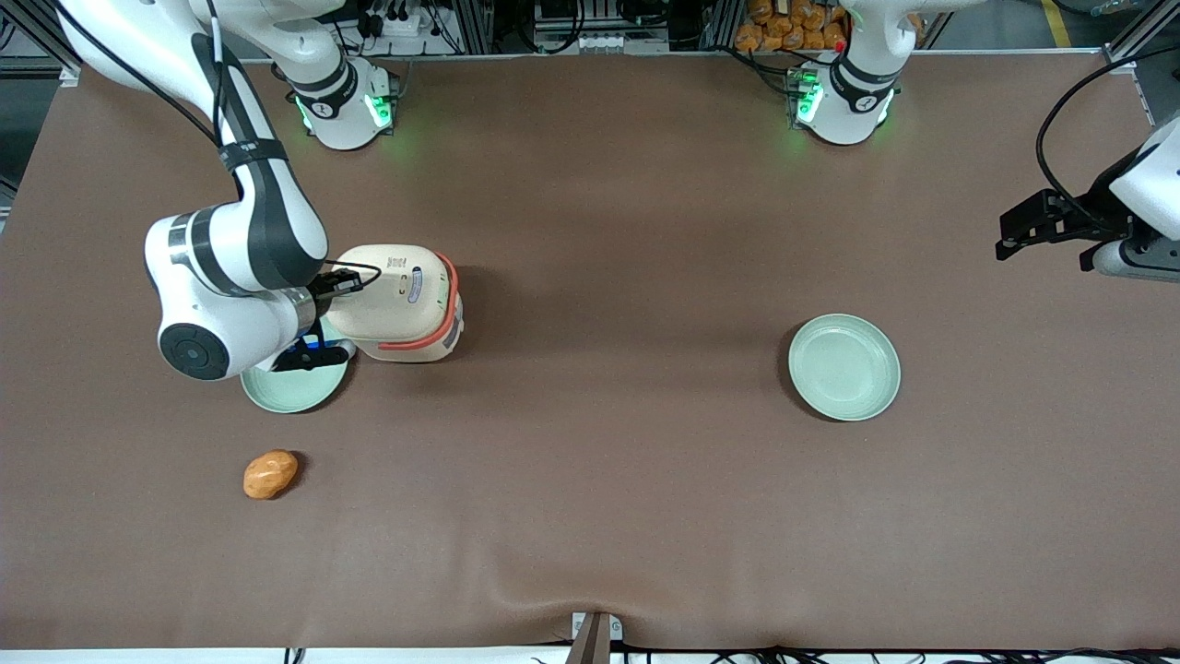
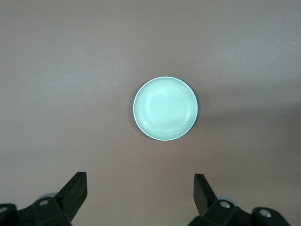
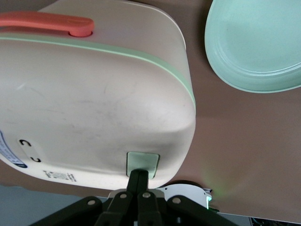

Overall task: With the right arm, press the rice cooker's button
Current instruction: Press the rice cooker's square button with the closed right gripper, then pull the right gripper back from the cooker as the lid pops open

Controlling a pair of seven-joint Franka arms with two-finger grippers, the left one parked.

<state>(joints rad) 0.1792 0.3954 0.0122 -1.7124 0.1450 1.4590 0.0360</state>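
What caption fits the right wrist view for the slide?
Shut gripper with its tip on the pale green button of the cream rice cooker; green plate beside it.

The rice cooker (image 1: 406,302) stands on the bench (image 1: 608,480) toward the working arm's end. The claw (image 3: 138,180) sits against its lid with closed tips touching the button (image 3: 143,163). A plate (image 1: 293,389) lies just beside the cooker, nearer the front camera; a bread roll (image 1: 270,474) lies nearer still. A second plate (image 1: 844,367) lies well apart, toward the parked arm's end.
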